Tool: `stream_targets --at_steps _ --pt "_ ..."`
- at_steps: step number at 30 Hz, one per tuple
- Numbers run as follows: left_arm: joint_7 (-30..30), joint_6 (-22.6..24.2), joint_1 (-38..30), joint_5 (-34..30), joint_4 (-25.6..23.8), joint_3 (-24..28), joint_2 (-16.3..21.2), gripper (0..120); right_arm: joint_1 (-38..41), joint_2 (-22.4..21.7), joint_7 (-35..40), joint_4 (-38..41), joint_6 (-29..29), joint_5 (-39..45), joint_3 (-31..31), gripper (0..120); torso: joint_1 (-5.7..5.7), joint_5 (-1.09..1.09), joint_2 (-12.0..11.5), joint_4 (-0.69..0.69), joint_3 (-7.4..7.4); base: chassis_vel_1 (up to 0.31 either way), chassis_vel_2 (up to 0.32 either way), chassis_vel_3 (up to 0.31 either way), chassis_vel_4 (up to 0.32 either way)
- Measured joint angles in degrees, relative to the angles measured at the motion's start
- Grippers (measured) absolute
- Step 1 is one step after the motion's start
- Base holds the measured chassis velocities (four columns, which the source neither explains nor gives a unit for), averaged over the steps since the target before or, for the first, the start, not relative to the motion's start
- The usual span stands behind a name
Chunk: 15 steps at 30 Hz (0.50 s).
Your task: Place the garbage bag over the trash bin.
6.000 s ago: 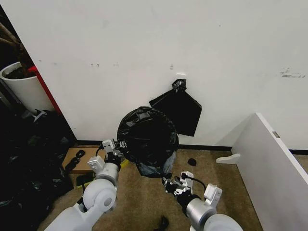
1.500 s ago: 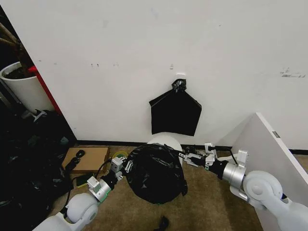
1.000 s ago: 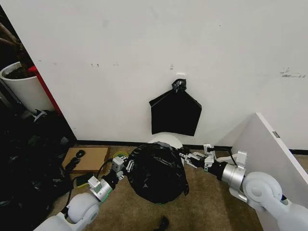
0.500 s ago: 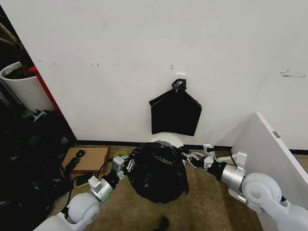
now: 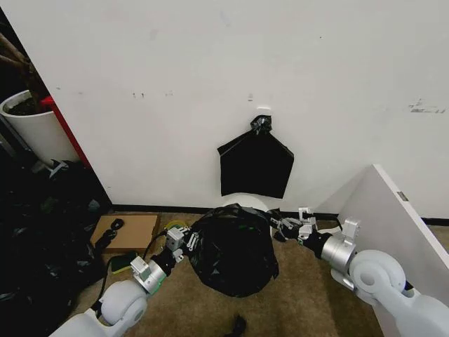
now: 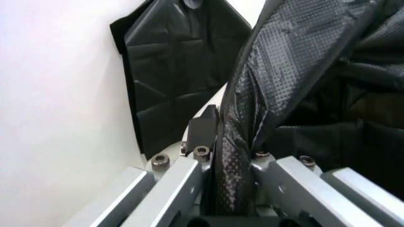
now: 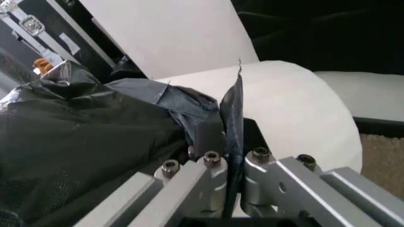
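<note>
Black garbage bag [image 5: 231, 253] drapes the trash bin [image 5: 247, 203], both grippers' fingers [image 6: 203, 130] pinching its edge.

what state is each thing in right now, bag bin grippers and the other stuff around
garbage bag: draped over most of the bin, pinched at both sides
trash bin: upright by the wall, a bit of white rim at the back uncovered
left gripper: shut on the bag's edge
right gripper: shut on the bag's edge
flat black bag: hanging on the wall, knotted
</note>
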Motion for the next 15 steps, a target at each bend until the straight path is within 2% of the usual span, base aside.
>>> stream_targets --at_steps 10,14,15 --pt "-0.74 0.77 -0.22 -0.55 0.12 0.49 -0.47 0 -0.84 0.51 0.51 -0.05 1.17 -1.00 0.64 0 0.00 0.00 0.00 0.00 0.00 0.000 0.000 0.000 0.000" --pt "-0.80 0.63 -0.15 -0.31 0.35 0.47 -0.63 0 -1.07 1.13 1.97 -0.27 2.58 -1.27 0.68 15 0.00 0.00 0.00 0.00 0.00 0.000 0.000 0.000 0.000" --pt "-0.80 0.63 -0.15 -0.31 0.35 0.47 -0.63 0 -1.07 1.13 1.97 -0.27 2.58 -1.27 0.68 15 0.00 0.00 0.00 0.00 0.00 0.000 0.000 0.000 0.000"
